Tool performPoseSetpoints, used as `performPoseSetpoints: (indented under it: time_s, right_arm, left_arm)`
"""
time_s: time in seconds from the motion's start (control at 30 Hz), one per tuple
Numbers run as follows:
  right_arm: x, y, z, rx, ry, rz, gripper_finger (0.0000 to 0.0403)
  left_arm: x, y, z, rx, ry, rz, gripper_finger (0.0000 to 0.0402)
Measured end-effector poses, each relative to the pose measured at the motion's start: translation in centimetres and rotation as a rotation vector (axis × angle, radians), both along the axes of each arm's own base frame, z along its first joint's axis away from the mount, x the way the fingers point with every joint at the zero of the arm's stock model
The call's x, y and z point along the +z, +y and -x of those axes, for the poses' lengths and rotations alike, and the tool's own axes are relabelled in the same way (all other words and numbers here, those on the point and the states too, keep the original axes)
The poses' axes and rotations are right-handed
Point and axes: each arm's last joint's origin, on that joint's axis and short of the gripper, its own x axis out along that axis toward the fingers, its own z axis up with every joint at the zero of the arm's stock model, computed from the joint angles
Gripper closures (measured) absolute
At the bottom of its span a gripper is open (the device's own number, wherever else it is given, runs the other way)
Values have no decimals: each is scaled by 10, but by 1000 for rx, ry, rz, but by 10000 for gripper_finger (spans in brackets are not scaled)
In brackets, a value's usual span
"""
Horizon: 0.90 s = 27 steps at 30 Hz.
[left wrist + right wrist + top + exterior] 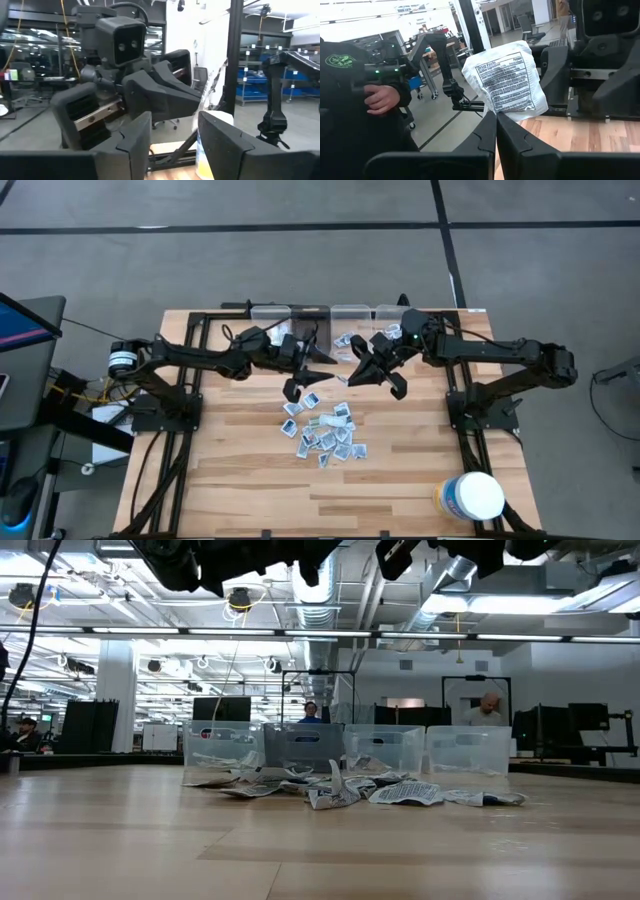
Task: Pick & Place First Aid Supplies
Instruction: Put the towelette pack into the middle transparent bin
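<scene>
High view: most of the work looks still ahead. A heap of small flat white-grey paper packets (325,430) lies at mid-counter on the pale wooden counter (230,480), while only a few packets show in the row of clear plastic bins (350,313) along the far edge. The left end effector (305,380) hangs between heap and bins, fingers spread and empty. The right end effector (385,375) hovers just beside it.

The right wrist view adds what the top-down picture cannot: the right end effector (496,117), pressed together, pinches a white crinkled printed packet (505,82) by its lower edge, lifted clear of the counter. A large white round tub (470,495) stands at the near right corner.
</scene>
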Motion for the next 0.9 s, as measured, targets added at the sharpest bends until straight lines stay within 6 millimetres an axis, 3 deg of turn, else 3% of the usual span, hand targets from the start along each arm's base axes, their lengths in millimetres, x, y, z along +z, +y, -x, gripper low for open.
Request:
performPoseSetpoints:
  time_s: [0.53, 0.9]
  right_arm:
    - [0, -8, 1, -51, -3, 8, 403]
    - [0, -3, 0, -34, -3, 7, 403]
  left_arm:
    - [2, -3, 0, -27, -11, -10, 300]
    - [2, -3, 0, -40, -10, -16, 382]
